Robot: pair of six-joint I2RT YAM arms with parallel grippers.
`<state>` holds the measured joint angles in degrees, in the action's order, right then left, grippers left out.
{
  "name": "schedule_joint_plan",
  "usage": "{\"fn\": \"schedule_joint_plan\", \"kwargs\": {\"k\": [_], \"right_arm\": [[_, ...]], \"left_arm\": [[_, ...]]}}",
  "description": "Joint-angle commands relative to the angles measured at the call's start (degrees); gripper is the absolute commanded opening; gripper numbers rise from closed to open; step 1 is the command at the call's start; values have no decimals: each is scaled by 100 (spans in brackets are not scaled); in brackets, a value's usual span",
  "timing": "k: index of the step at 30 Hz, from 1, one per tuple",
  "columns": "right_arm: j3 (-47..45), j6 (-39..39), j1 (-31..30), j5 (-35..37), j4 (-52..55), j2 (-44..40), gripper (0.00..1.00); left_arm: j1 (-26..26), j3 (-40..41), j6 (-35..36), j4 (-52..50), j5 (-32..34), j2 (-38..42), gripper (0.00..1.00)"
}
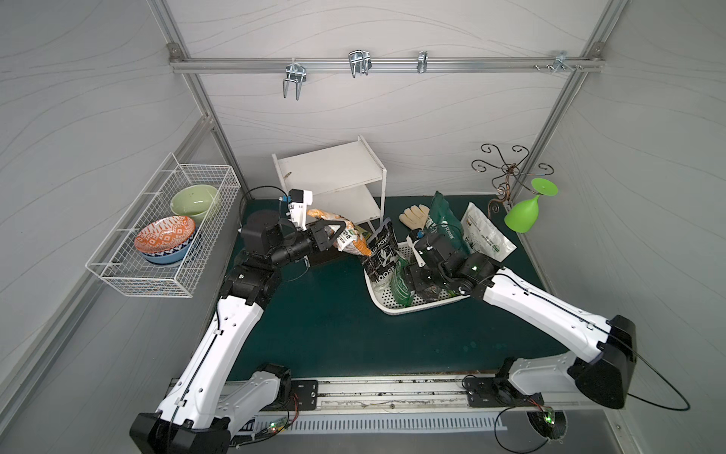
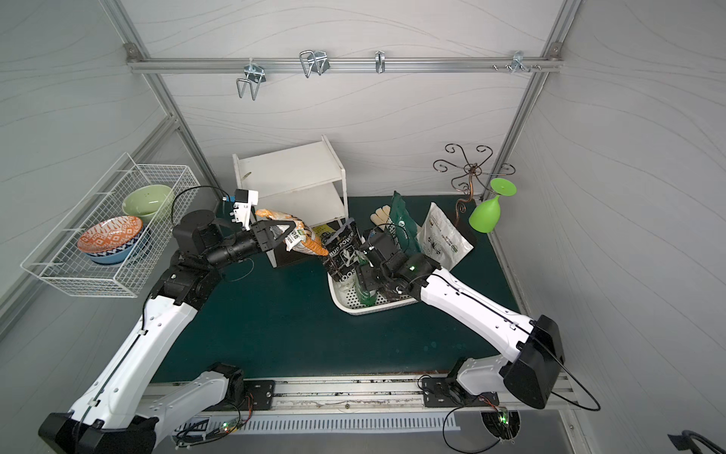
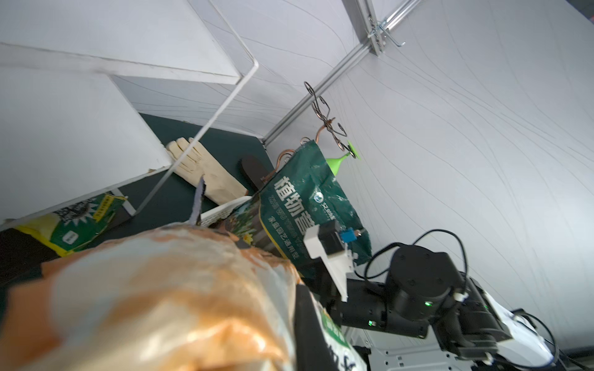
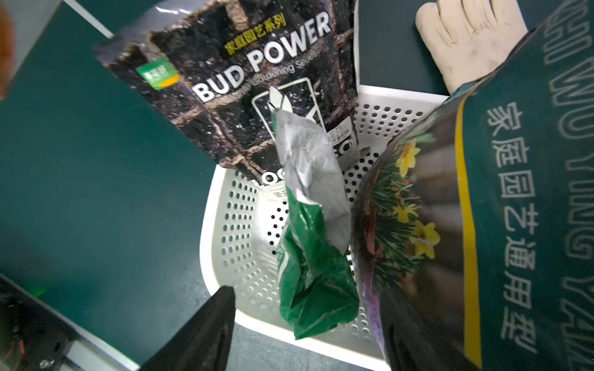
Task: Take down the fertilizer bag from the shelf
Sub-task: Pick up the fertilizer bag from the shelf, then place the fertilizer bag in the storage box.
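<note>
Just in front of the shelf, the orange fertilizer bag was held above the green mat, pinched near its upper end between the closed jaws of the left gripper. Whether the bag touched the lower board could not be told. Further along, the right gripper was seen over a white perforated basket, its jaws apart on either side of a small green bag standing in it.
</note>
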<state>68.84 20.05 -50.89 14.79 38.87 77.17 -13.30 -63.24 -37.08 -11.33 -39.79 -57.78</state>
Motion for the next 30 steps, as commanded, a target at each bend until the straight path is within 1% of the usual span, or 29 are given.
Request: {"fn": "schedule_joint_plan", "kwargs": {"k": [1,5,8,11,13,15,17,18,21,23,25,30], "right_arm": [[-16,89,-1,170,156,135,73],[-231,237,21,111,68,232,72],[-351,304,71,-25,6,350,69],[-415,365,110,-24,7,494,62],[-498,385,148,-61,-30,560,58],[-600,423,201,-93,-96,614,54],[-701,457,253,-109,-182,641,50],[-749,451,276,-115,-238,636,47],[-823,367,357,-63,-339,618,36],[-814,194,395,51,-374,596,28],[-731,-1,404,308,-273,596,21],[-531,-544,400,1110,87,567,20]], "left_arm": [[-62,-534,-45,1178,-642,61,0],[-200,-720,36,1036,-997,-101,0],[-341,-695,139,782,-1198,-359,0],[-528,-455,8,809,-1321,-583,0],[-727,-229,24,950,-1170,-588,0],[-1005,20,334,967,-787,-462,0],[-1254,151,635,854,-537,-395,0],[-1331,193,691,793,-485,-408,0],[-1394,329,565,725,-684,-611,0],[-1396,424,535,619,-838,-800,0],[-1407,462,681,382,-838,-934,0],[-1415,377,930,216,-695,-1156,0]]}}
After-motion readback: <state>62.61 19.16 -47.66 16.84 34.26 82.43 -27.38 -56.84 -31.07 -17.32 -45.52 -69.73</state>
